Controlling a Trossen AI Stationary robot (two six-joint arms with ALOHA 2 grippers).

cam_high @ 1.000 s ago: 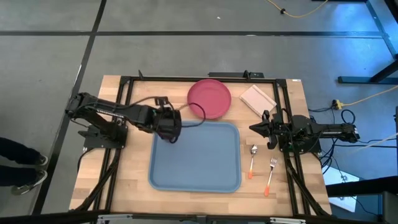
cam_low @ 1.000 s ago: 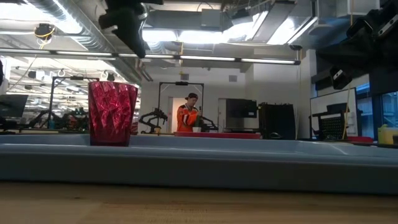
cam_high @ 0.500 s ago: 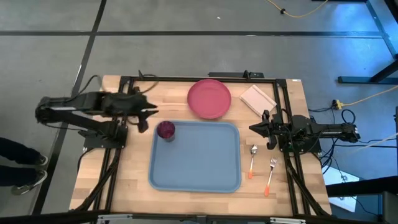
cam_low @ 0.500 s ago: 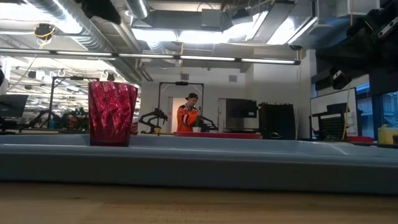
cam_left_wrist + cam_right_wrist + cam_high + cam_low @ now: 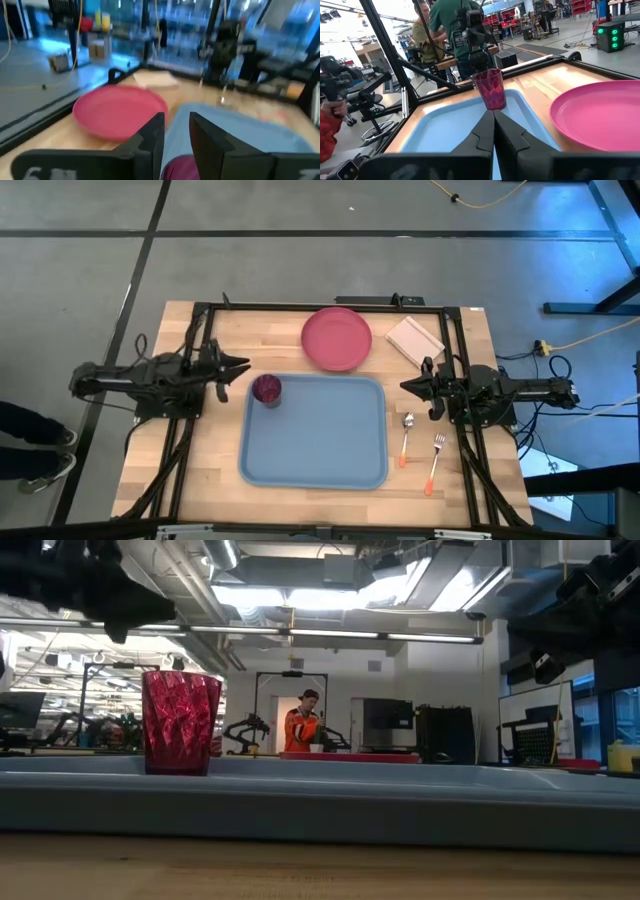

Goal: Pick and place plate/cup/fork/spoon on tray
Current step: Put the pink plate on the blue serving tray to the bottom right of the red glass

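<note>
The maroon cup [image 5: 266,388] stands upright on its base in the far left corner of the light-blue tray [image 5: 330,450]; it also shows in the low view [image 5: 180,722]. The pink-red plate [image 5: 337,338] lies on the table just beyond the tray. The spoon [image 5: 406,435] and the fork [image 5: 435,460] lie on the table right of the tray. My left gripper [image 5: 237,368] is open and empty, left of the tray, pointing at the cup [image 5: 180,167]. My right gripper [image 5: 408,385] is shut and empty at the tray's right side.
A pale beige pad [image 5: 414,338] lies at the far right, beside the plate. A black frame [image 5: 330,306] runs round the table. People stand in the room beyond the table [image 5: 437,25]. Most of the tray's floor [image 5: 450,130] is bare.
My left gripper has drawn back from above the cup toward the table's left edge. The cup has stayed standing in the tray's far left corner.
</note>
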